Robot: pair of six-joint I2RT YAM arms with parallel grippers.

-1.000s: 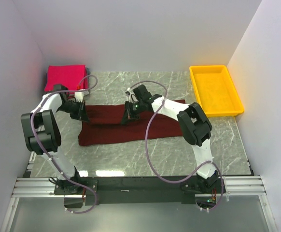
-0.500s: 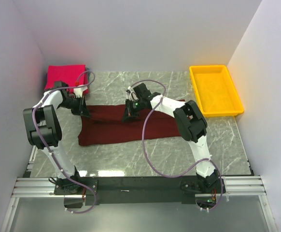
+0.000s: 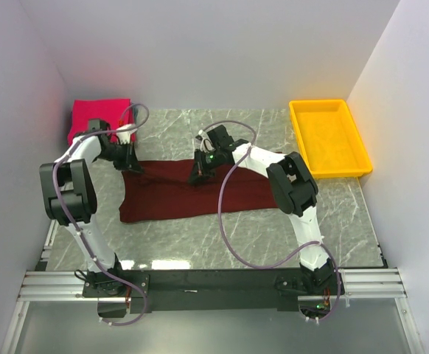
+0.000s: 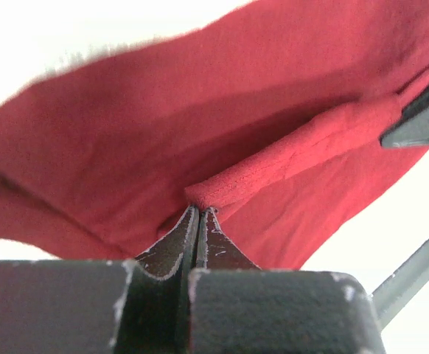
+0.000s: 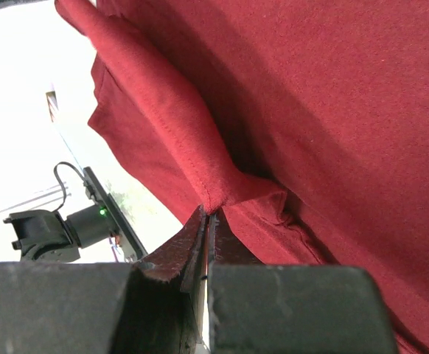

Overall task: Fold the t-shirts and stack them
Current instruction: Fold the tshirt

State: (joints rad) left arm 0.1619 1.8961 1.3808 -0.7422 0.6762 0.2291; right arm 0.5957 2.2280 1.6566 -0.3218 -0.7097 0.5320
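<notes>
Maroon t-shirt (image 3: 192, 198): a long band across mid-table, with a ridge of cloth inside the far edge pinched at two spots.
Left gripper (image 3: 130, 165): fingers closed on the ridge near its left end.
Right gripper (image 3: 198, 174): fingers clamped on the ridge near the middle.
Doing it well: carry both pinches level and together toward the far edge — uneven travel would likely skew the fold.
Room: marble table (image 3: 273, 236) lies in front; pinkish-red t-shirt (image 3: 96, 118) far-left and yellow tray (image 3: 329, 140) far-right — both well apart from that path.
</notes>
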